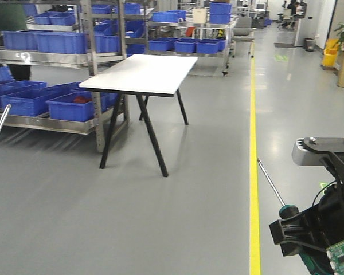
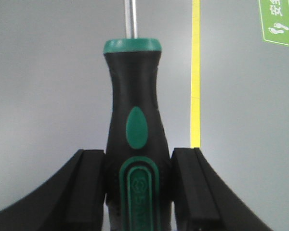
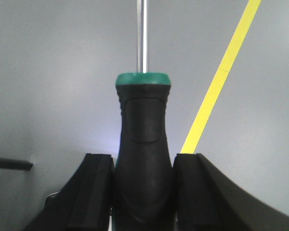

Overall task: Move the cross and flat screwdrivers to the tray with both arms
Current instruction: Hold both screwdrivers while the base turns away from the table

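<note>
**Operator:** Report the left pincer (image 2: 137, 195).

**Technician:** It is clamped on the first screwdriver (image 2: 135, 120). Both black pads (image 2: 90, 185) press against the lower part of the black-and-green handle. The green collar sits above the pads and the steel shaft runs straight up out of the wrist view. In the front view only this shaft shows, slanting up at the far left edge.

**Operator:** And the right pincer (image 3: 143, 195)?

**Technician:** It is closed around the second screwdriver (image 3: 143, 127), again low on the handle, with the shaft pointing away from the wrist. In the front view this tool sits at the lower right, its shaft angled up and to the left, beside the yellow floor line (image 1: 253, 143).

**Operator:** Which tool is cross and which is flat?

**Technician:** I cannot tell; neither tip is legible.

**Operator:** What surrounds them?

**Technician:** Both tools are held in the air over grey floor (image 1: 178, 217). A white tabletop (image 1: 143, 71) on black legs stands ahead, well apart from both arms. Steel shelving with blue bins (image 1: 69, 106) stands to its left and behind it. A green floor sign (image 2: 278, 21) shows in the left wrist view.
</note>
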You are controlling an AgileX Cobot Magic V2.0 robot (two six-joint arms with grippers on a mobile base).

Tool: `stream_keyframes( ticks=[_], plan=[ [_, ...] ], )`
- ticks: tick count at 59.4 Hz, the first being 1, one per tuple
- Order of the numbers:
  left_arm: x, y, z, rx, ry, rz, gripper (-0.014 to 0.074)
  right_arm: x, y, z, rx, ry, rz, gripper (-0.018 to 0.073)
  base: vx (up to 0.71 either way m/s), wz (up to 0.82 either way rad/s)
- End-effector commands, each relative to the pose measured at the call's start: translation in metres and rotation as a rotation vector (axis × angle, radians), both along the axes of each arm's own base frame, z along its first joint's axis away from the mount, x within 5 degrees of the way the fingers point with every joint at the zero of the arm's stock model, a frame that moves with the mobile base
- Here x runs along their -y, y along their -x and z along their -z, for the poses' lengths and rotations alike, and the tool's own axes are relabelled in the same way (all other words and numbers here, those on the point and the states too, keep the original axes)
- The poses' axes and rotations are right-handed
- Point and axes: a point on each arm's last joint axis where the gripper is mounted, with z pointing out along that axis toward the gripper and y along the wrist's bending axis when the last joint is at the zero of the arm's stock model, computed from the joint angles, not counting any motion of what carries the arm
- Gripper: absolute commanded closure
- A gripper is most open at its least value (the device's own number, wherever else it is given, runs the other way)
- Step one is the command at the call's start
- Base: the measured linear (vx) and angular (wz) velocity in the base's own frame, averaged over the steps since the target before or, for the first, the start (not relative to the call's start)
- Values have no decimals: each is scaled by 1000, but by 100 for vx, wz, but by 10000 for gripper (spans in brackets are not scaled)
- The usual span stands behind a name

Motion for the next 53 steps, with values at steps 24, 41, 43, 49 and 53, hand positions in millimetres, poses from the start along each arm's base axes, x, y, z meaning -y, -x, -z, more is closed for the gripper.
stream_keyframes(
  ticks=[24,41,43,49,53],
  plan=[
    [2,3,-17,108,43,-4,597,2,2,-20,111,-30,-5,568,46,-13],
    [2,3,-17,107,43,-4,597,2,2,-20,111,-30,-5,568,56,15],
    [2,3,-17,107,43,-4,597,2,2,-20,112,-29,-4,568,58,32],
    [2,3,-17,106,43,-4,597,2,2,-20,112,-29,-4,568,60,39],
    [2,3,-17,108,43,-4,597,2,2,-20,112,-29,-4,568,60,45]
  ],
)
